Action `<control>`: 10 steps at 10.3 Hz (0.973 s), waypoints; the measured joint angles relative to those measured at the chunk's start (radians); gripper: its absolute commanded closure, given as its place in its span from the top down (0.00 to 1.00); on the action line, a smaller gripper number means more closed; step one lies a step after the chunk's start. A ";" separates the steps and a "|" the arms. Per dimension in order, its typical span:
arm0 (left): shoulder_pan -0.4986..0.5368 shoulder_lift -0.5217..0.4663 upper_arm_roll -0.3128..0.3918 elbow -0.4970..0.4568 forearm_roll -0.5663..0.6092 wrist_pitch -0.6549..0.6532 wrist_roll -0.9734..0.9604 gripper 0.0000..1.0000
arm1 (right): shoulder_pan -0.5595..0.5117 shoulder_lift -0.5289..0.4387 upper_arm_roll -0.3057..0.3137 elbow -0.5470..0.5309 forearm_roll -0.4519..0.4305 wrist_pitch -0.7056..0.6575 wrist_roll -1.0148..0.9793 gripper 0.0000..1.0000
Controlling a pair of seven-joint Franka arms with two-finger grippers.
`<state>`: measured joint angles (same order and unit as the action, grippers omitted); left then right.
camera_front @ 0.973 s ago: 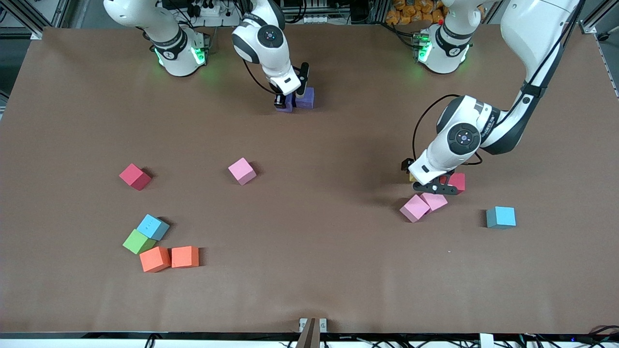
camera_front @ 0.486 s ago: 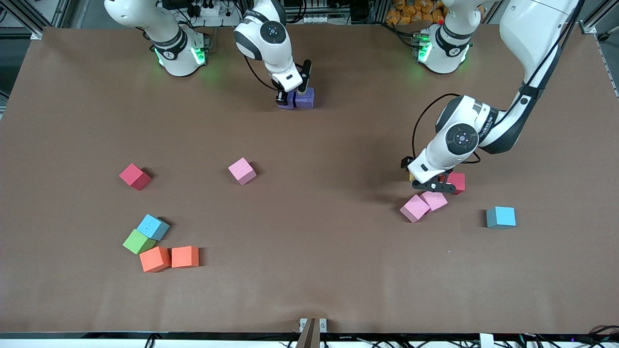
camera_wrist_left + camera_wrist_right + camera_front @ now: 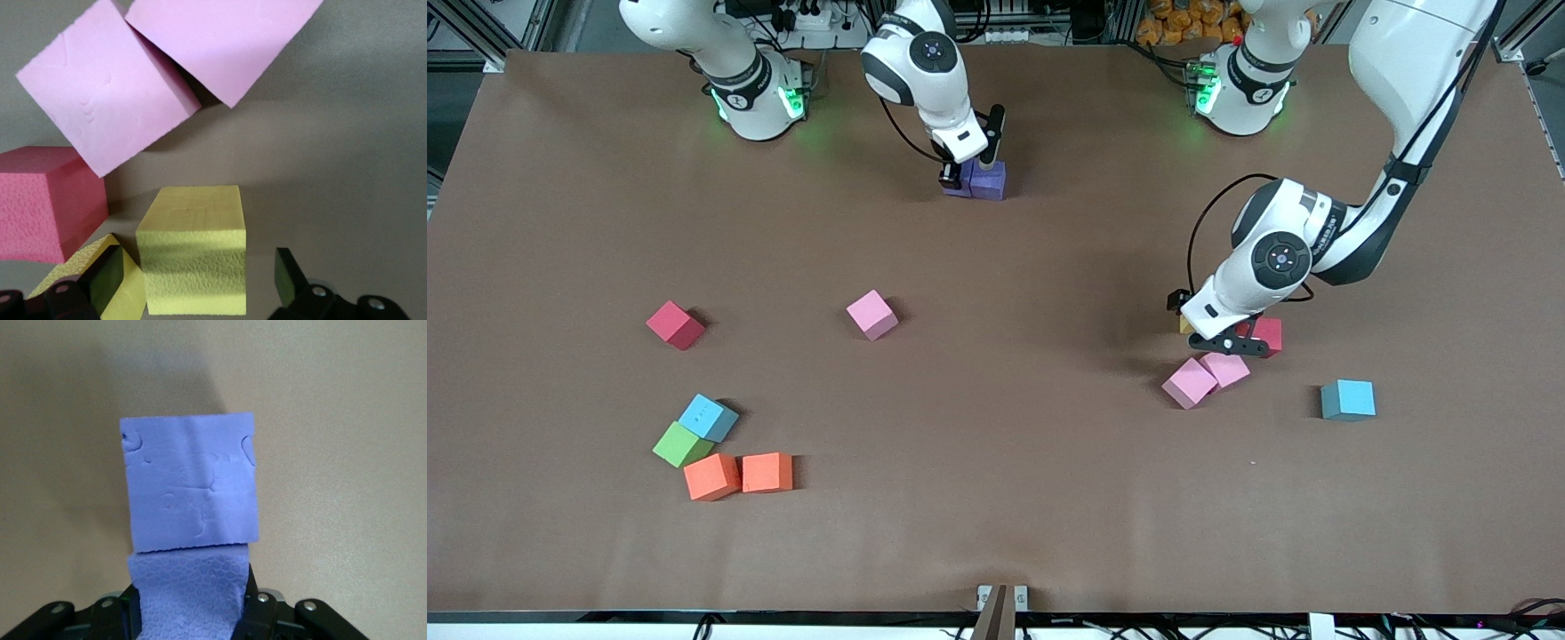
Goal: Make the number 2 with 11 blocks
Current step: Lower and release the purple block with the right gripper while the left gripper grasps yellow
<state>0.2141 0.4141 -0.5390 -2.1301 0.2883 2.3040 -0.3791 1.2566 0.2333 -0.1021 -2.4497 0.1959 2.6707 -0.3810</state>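
My right gripper (image 3: 967,172) (image 3: 190,610) is shut on a purple block (image 3: 958,187) (image 3: 189,597), whose side touches a second purple block (image 3: 989,180) (image 3: 189,483) near the robots' bases. My left gripper (image 3: 1211,335) (image 3: 198,277) stands open and low around a yellow block (image 3: 1185,325) (image 3: 193,250), with a gap at each finger. Another yellow face (image 3: 130,297) shows beside one finger. Two pink blocks (image 3: 1189,383) (image 3: 1226,369) and a red block (image 3: 1267,333) lie close by; the left wrist view shows the pink ones (image 3: 107,93) (image 3: 220,40) and the red one (image 3: 47,207).
Loose on the table are a red block (image 3: 675,324), a pink block (image 3: 871,314), a light blue block (image 3: 708,418), a green block (image 3: 682,444) and two orange blocks (image 3: 711,477) (image 3: 767,472). A blue block (image 3: 1348,399) sits toward the left arm's end.
My right gripper has carried its purple block toward the robots' bases and closer against the second purple block. The left gripper has barely shifted.
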 measured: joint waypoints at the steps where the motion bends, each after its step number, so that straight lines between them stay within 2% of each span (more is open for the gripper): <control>1: 0.000 0.005 0.000 0.000 0.000 0.001 -0.001 1.00 | 0.000 0.000 0.000 0.000 0.000 0.003 0.000 0.17; 5: 0.001 0.015 0.000 0.000 0.000 0.002 -0.002 1.00 | 0.005 0.000 0.003 0.000 0.000 0.013 0.023 0.52; 6: 0.001 0.015 0.001 0.000 -0.001 0.002 -0.002 1.00 | 0.007 0.000 0.003 0.000 0.000 0.014 0.025 1.00; 8: 0.001 0.018 0.001 0.000 -0.001 0.002 -0.002 1.00 | 0.008 0.000 0.004 0.000 0.001 0.015 0.029 1.00; 10: 0.002 0.020 0.001 0.000 -0.001 0.002 -0.002 0.91 | 0.013 0.000 0.008 0.000 0.001 0.016 0.036 1.00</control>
<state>0.2160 0.4340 -0.5383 -2.1302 0.2875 2.3057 -0.3812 1.2694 0.2334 -0.0940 -2.4497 0.1967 2.6863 -0.3453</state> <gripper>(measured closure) 0.000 0.088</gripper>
